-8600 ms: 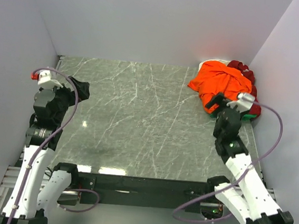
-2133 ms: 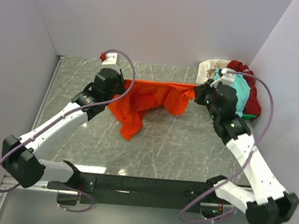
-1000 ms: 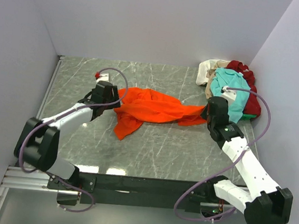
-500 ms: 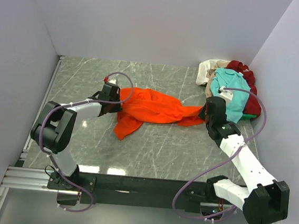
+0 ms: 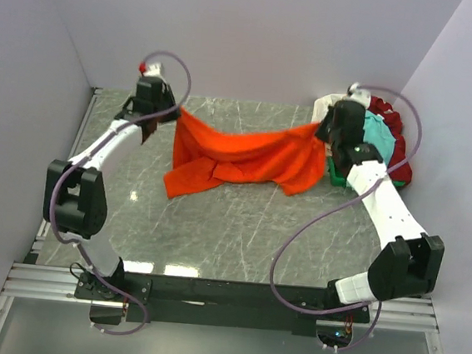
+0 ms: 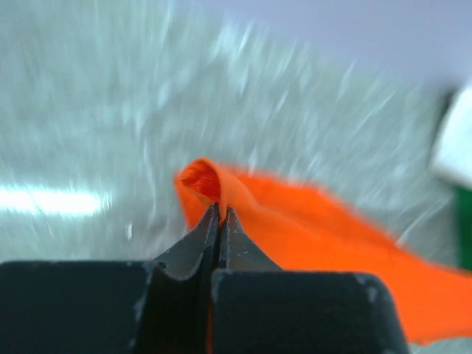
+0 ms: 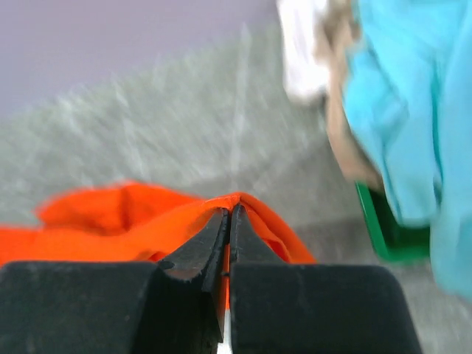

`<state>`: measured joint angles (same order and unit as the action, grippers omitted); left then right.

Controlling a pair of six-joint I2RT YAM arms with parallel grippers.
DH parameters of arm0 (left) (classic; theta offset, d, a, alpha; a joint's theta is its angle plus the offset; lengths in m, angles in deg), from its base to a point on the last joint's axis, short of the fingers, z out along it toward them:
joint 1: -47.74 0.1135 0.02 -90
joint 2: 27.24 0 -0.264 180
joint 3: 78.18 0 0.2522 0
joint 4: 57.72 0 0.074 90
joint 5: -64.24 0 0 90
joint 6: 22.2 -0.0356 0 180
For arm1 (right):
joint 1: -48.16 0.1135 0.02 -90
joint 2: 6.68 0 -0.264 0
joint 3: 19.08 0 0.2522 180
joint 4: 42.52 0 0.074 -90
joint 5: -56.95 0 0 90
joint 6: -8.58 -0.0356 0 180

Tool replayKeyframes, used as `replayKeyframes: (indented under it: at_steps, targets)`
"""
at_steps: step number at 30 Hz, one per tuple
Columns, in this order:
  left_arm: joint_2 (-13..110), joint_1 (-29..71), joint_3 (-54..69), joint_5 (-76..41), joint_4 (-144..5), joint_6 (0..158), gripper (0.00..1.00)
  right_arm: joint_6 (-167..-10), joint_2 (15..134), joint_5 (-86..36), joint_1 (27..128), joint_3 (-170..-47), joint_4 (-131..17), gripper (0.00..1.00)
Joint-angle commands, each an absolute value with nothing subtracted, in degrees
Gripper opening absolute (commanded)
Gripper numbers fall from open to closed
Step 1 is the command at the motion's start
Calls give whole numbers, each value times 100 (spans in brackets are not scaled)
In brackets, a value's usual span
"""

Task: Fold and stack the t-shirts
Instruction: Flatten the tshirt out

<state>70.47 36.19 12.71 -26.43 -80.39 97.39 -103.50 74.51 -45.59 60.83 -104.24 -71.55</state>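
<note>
An orange t-shirt (image 5: pixel 246 157) hangs stretched between both grippers above the marble table, its lower edge and one sleeve trailing down onto the table. At the back left, my left gripper (image 5: pixel 178 111) is shut on the shirt's left end, and the cloth (image 6: pixel 295 228) runs pinched between the jaws (image 6: pixel 220 212). My right gripper (image 5: pixel 320 133) is shut on the right end; the orange cloth (image 7: pixel 133 214) bulges over its closed tips (image 7: pixel 229 212). A teal t-shirt (image 5: pixel 379 139), a dark red one (image 5: pixel 394 125) and a cream one (image 5: pixel 326 106) lie piled at the back right corner.
A green container edge (image 7: pixel 380 221) shows under the pile at the right. Grey walls close the table at the back and on both sides. The marble tabletop (image 5: pixel 239 227) stretches toward the front edge.
The left gripper closed on the shirt's left end. Both arms then rose and moved toward the back, lifting and spreading the orange shirt between them.
</note>
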Motion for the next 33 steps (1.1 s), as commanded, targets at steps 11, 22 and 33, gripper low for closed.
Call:
replayKeyframes:
  at_steps: [11,22,33]
  targets:
    - [3993,3763,-461,-3489,-6270,9785,0,-9978,6181,-3464,6029,-10687,-6438,0]
    - [2322,3763,-3786,-4158,-6559,11193,85,-10744,5150,-3876,6082,-7715,-6560,59]
    - [3717,3755,-3252,-3553,-6349,10543,60,-10726,5475,-3499,6082,-7451,-6199,65]
